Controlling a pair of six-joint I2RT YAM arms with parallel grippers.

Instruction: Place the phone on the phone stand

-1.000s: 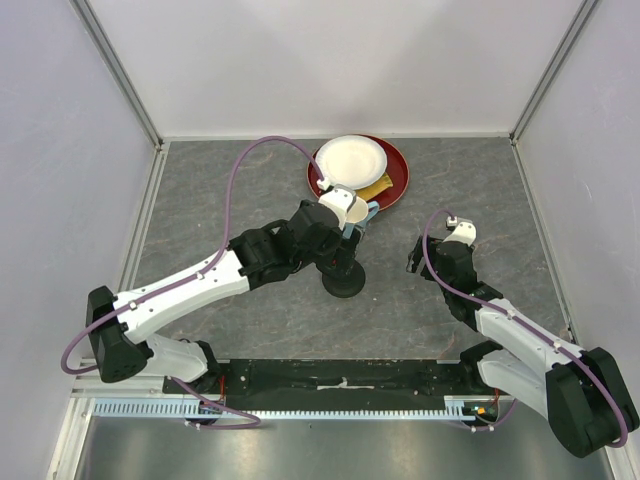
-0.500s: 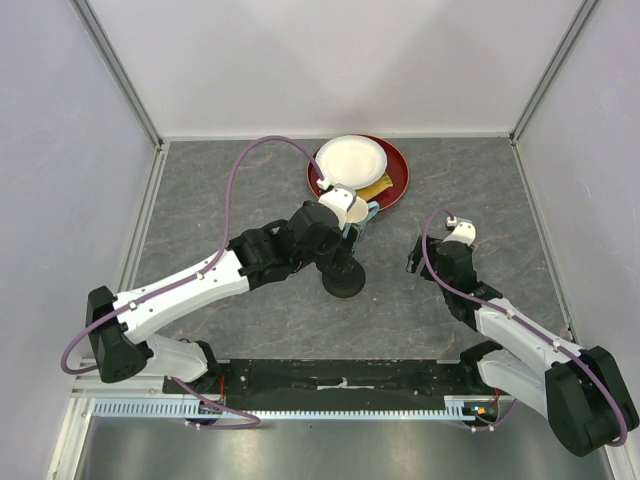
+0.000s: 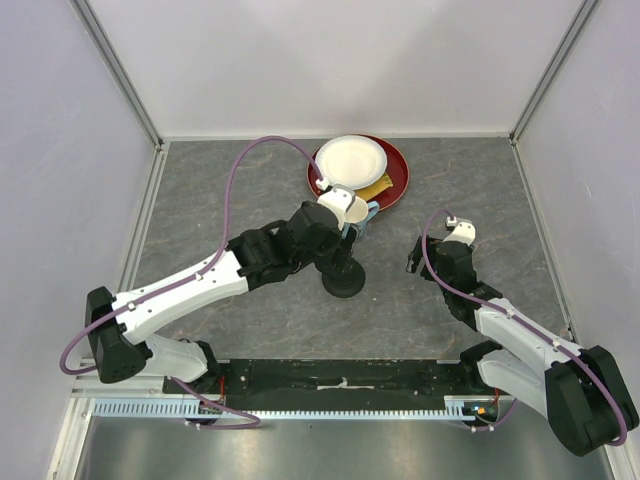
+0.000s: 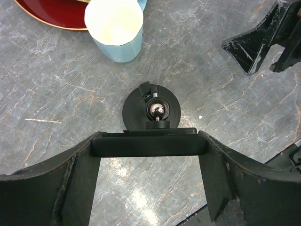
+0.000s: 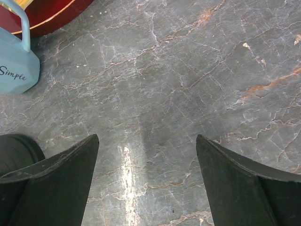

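Black phone (image 4: pixel 141 145) lies crosswise between the left gripper's (image 4: pixel 149 141) fingers, clamped at both ends, over the near edge of the phone stand (image 4: pixel 151 110); whether they touch is unclear. A blue mug (image 4: pixel 117 28) stands beyond. The right gripper (image 5: pixel 146 141) hangs wide apart over the grey table (image 5: pixel 188 70).

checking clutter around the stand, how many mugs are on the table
1: the blue mug stands just beyond the phone stand, next to the red plate. Another could be hidden under the arms.

Black phone (image 4: pixel 149 143), edge-on, level, directly over phone stand (image 4: pixel 151 107); stand upright, disc-based.
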